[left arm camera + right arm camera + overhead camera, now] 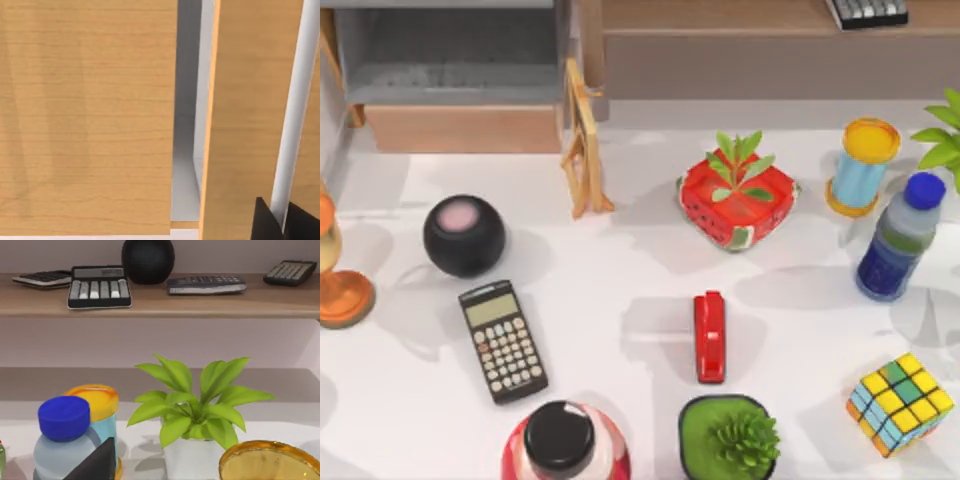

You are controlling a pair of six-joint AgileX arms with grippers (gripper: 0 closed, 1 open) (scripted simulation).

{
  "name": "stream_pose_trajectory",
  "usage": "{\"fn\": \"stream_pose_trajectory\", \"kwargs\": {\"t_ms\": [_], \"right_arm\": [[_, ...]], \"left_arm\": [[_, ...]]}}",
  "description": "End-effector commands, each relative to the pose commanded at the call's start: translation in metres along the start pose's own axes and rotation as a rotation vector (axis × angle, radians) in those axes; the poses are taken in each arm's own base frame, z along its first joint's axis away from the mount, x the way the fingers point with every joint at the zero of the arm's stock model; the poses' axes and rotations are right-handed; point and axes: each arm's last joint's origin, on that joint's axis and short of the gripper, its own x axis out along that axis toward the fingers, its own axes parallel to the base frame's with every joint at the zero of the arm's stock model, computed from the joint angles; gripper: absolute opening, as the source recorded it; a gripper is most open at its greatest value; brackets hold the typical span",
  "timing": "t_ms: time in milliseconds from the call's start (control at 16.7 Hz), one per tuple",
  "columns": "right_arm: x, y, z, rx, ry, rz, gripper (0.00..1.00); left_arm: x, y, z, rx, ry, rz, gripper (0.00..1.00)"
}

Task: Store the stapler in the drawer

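The stapler (710, 337), a small glossy red bar with a rounded end, lay flat on the white table (620, 260) between the watermelon-patterned pot (737, 204) and the green succulent pot (728, 438), right of the black calculator (503, 341), untouched. The drawer (450, 85) at the table's far left stood pulled open, grey interior exposed behind its tan front. Opening appeared done; grasping and placing the stapler remained. Whether either pincer stood wide or narrow could not be told.
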Motion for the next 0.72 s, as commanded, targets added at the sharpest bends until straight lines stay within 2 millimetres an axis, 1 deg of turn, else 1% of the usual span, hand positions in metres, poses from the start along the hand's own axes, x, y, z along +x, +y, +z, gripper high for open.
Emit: {"fn": "stream_pose_trajectory", "kwargs": {"t_ms": [120,180,300,540,600,720], "right_arm": [[0.0,0.0,0.0,0.0,0.0,0.0,1.0],[0.0,0.0,0.0,0.0,0.0,0.0,1.0],[0.0,0.0,0.0,0.0,0.0,0.0,1.0],[0.0,0.0,0.0,0.0,0.0,0.0,1.0],[0.0,0.0,0.0,0.0,0.0,0.0,1.0],[0.0,0.0,0.0,0.0,0.0,0.0,1.0]], "left_arm": [[0.001,-0.001,0.0,0.0,-0.001,-0.001,0.0],[-0.003,0.0,0.0,0.001,-0.001,0.001,0.0],[-0.018,-0.001,-0.001,0.001,-0.003,0.002,0.0],[-0.054,-0.002,0.0,-0.003,-0.002,-0.004,0.0],[-0.06,-0.002,0.0,-0.001,-0.001,-0.003,0.0],[-0.062,-0.002,0.0,0.0,-0.001,-0.002,0.0]]}}
